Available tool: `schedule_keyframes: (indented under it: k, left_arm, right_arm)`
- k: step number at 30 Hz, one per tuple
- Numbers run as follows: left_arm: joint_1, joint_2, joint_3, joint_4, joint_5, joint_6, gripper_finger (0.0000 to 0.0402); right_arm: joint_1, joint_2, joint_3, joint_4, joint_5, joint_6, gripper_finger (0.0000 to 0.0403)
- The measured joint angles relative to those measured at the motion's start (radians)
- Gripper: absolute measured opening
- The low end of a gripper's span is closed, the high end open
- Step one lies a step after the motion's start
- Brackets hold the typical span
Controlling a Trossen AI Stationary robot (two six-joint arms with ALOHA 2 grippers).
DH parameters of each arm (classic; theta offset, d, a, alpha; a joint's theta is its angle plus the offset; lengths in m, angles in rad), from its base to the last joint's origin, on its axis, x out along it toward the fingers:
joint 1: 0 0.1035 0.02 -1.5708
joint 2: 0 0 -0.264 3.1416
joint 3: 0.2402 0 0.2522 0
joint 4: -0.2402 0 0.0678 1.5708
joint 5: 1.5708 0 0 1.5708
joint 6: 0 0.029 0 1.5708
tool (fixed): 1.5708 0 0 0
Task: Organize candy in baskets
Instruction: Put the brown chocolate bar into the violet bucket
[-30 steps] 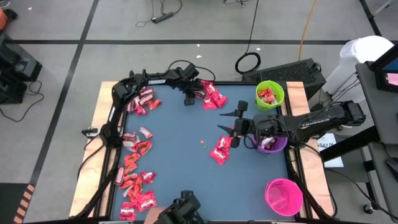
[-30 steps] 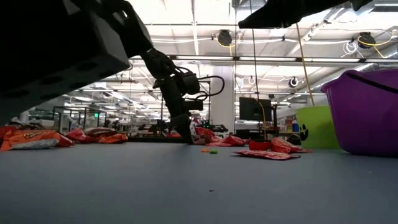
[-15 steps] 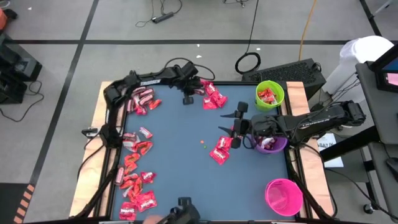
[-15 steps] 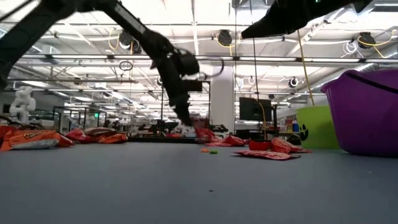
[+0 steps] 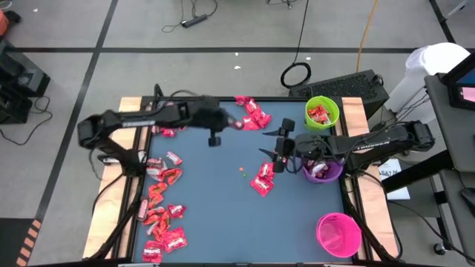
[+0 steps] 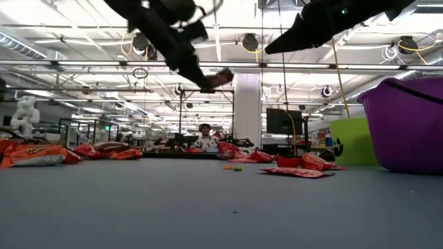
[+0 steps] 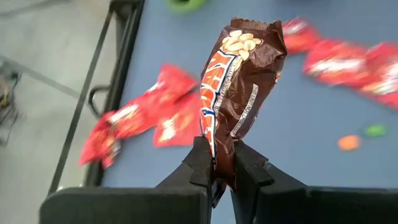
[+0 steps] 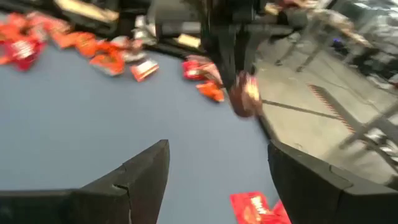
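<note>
My left gripper (image 5: pixel 226 122) is up in the air over the far middle of the table, shut on one dark maroon candy (image 7: pixel 239 81); the low view shows that gripper (image 6: pixel 208 81) well above the tabletop. My right gripper (image 5: pixel 272 145) hovers open beside the purple basket (image 5: pixel 324 170), its fingers spread wide in the right wrist view (image 8: pixel 217 186). The lime green basket (image 5: pixel 322 113) with candy inside stands at the far right, the pink basket (image 5: pixel 338 233) at the near right. Red candy lies flat in piles on the left (image 5: pixel 162 215), at the far edge (image 5: pixel 252 113) and mid-table (image 5: pixel 262 180). My left gripper pinches the maroon candy by one end of its wrapper (image 7: pixel 219 163) between its two fingers (image 7: pixel 200 168). The rest of the wrapper sticks out beyond the fingertips. The candy is lifted clear of the table (image 6: pixel 223 75).
Tiny loose round dots (image 5: pixel 243 172) lie mid-table. Blue tabletop (image 5: pixel 215 200) shows bare between the left piles and the baskets. A black box and cables sit beyond the far edge, and a person is in the room behind (image 6: pixel 205 138).
My left gripper has risen from the far candy pile, carrying the maroon candy up clear of the table, and has swung a little toward the near edge, while its arm has swept toward the table's left.
</note>
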Motion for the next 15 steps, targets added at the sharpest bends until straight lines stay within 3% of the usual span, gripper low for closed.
schedule_keyframes:
  k: [6, 13, 15]
  left_arm:
    - [-0.151, -0.114, -0.141, 0.184, 0.005, -0.09, 0.0033]
    - [-0.282, -0.114, -0.156, 0.284, 0.005, -0.122, 0.0034]
    - [-0.303, -0.112, -0.157, 0.291, 0.001, -0.134, 0.0034]
  right_arm:
    - [-0.003, 0.058, 0.0, 0.146, -0.138, -0.084, 0.0254]
    - [-0.003, 0.172, 0.0, 0.4, -0.162, -0.188, 0.0243]
    - [-0.003, 0.201, 0.0, 0.435, -0.213, -0.205, 0.0242]
